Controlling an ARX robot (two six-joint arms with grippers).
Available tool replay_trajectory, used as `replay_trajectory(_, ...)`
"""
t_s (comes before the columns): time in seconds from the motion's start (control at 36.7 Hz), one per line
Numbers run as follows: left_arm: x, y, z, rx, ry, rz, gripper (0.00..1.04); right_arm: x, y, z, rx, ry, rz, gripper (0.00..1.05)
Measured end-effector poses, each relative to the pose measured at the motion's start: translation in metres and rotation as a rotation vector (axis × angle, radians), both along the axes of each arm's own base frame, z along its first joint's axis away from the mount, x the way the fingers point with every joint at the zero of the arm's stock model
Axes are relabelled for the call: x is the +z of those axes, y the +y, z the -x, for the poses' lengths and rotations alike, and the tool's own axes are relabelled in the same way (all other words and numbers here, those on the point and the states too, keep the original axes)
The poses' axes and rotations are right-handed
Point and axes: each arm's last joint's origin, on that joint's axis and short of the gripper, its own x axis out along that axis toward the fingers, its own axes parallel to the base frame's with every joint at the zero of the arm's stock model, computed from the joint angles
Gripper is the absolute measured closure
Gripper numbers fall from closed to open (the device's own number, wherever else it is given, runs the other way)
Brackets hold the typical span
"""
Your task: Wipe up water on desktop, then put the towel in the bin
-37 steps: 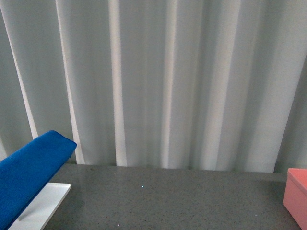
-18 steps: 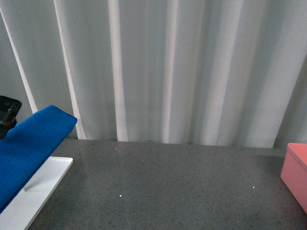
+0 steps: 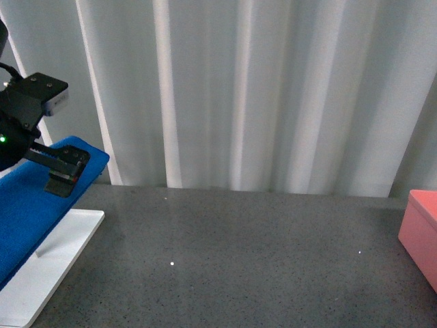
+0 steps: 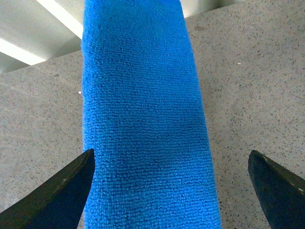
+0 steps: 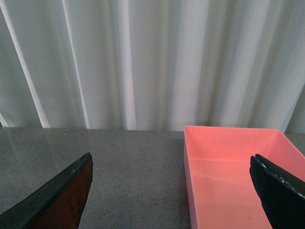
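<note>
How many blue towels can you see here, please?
1. The towel is draped above the white base at the left of the desktop, under the open left claw. Others may be out of view.

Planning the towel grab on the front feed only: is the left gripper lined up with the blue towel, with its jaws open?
Observer: Yes. The left wrist view shows the left gripper open, its jaws straddling the towel.
Operator: Anything in the bin? I see just a corner.
Observer: The right wrist view shows the inside of the bin; the visible part is bare.
Operator: And the right gripper?
Observer: The right gripper is open, holding nothing, and faces the bin.
</note>
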Motion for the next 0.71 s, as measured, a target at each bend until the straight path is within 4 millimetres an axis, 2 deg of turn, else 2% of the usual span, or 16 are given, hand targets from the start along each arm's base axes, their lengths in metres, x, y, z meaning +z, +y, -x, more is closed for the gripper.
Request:
replay_trajectory(0.16,-0.020,0.000,-0.007,0.008,0.029,-0.003,0.07,0.000,0.000,0.000,0.000,0.000,0.000,0.07)
replay_trajectory(0.44,-0.027,-0.004,-0.007,0.010,-0.004,0.021,0.07,0.000,0.000,0.000,0.000,0.000,0.000,0.07)
replay_trajectory(0.71,-0.038,-0.006,-0.004,0.011,-0.036,-0.025,0.07,0.000,0.000,0.000,0.000,0.000,0.000,0.07)
